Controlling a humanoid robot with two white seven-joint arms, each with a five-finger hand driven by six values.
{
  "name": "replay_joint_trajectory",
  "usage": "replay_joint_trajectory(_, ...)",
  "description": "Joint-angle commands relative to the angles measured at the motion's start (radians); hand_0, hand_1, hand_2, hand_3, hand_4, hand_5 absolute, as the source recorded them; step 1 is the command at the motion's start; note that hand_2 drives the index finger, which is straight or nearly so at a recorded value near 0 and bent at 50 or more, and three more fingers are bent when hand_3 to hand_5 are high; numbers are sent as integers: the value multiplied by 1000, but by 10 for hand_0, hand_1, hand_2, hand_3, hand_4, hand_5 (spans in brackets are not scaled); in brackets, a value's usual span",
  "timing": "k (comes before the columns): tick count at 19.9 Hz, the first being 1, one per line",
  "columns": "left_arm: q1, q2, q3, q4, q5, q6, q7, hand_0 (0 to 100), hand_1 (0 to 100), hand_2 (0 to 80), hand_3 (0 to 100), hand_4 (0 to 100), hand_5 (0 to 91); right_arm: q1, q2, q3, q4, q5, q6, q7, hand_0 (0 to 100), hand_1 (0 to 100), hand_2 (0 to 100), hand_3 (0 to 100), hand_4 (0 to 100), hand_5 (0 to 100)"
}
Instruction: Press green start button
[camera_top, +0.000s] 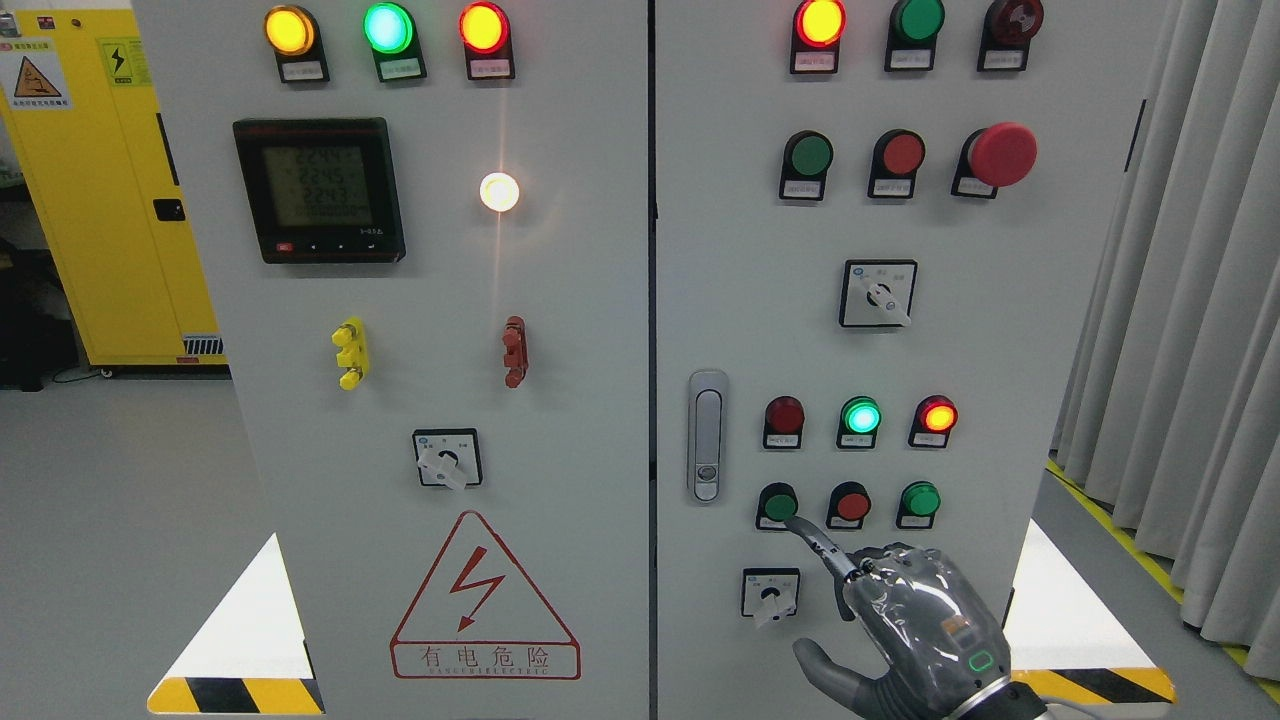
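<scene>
A grey control cabinet (700, 300) fills the view. On its right door, the lower row holds a green button (777, 502) at the left, a red button (851, 504) in the middle and a second green button (919, 499) at the right. My right hand (905, 620) comes up from the bottom right with its index finger (815, 540) stretched out. The fingertip touches the lower right edge of the left green button. The other fingers are curled and the thumb sticks out to the left. The hand holds nothing. My left arm does not show.
Above the button row are three lamps: dark red (784, 415), lit green (860, 415) and lit red (937, 415). A rotary switch (770, 595) sits just left of my hand, a door handle (707, 435) farther left. Curtains (1190, 300) hang at the right.
</scene>
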Motion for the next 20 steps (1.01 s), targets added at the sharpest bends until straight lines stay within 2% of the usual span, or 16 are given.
replay_joint_trajectory(1,-26,-1,-1,-26,0,0,-1,120,556,0,0,0,0,-20,-1,7,62,0,1,-2,399,619,0,745,780,660)
replay_joint_trajectory(20,-26,-1,-1,-26,0,0,1,120,556,0,0,0,0,-47,-1,14,69,2,14,4,403,615,0,741,779,657)
